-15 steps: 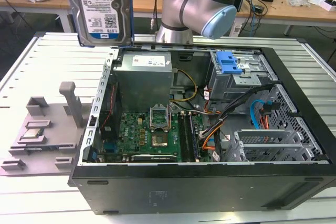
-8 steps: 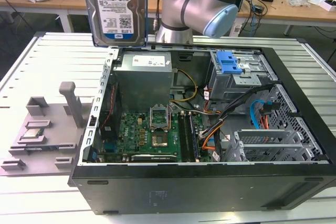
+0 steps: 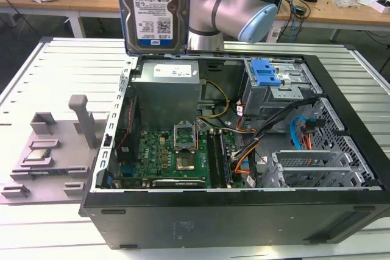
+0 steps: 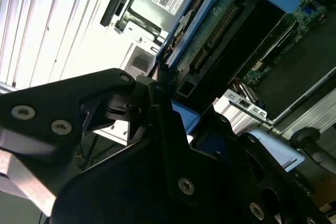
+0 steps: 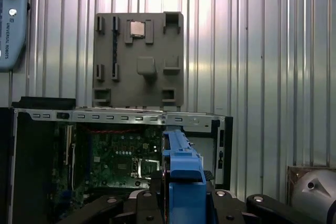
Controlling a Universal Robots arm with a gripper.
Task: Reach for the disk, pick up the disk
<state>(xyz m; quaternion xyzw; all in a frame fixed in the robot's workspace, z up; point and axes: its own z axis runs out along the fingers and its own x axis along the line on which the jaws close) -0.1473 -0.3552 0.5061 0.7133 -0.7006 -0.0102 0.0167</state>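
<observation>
**Open computer case with the disk held above it.** The computer case (image 3: 231, 217) is a black sheet-metal box lying on its side with the side panel off. It rests on a table (image 3: 49, 77) of ribbed, pale aluminium slats.

The disk (image 3: 153, 10) hangs upright in the air above the rear edge of the case, clear of the case interior. It is a flat silver metal rectangle. Its white-and-blue barcode label faces the exterior camera, and a blue plastic carrier frame runs round its edges. In the first wrist view the disk (image 5: 181, 166) appears edge-on as a narrow blue rail. There the gripper (image 5: 182, 205) is clamped on it, with 2 matt black fingers (image 5: 223, 208) pressed against its opposite faces.

Behind the disk, beyond the case's rear wall, stand the smooth grey and light-blue rounded joints of the robot arm (image 3: 234, 4).

Inside the case:
- A boxy grey power supply (image 3: 167, 92) sits directly below the disk.
- A green motherboard (image 3: 173, 156) covers the case floor nearer the front wall.
- A blue plastic latch piece (image 3: 265, 72) tops a perforated grey metal cage in the rear corner.

Outside the case, on the exterior view's left, a grey moulded fixture plate (image 3: 55, 150) with raised blocks lies on the table. A small square silver chip (image 3: 38, 154) sits in 1 of its recesses.
</observation>
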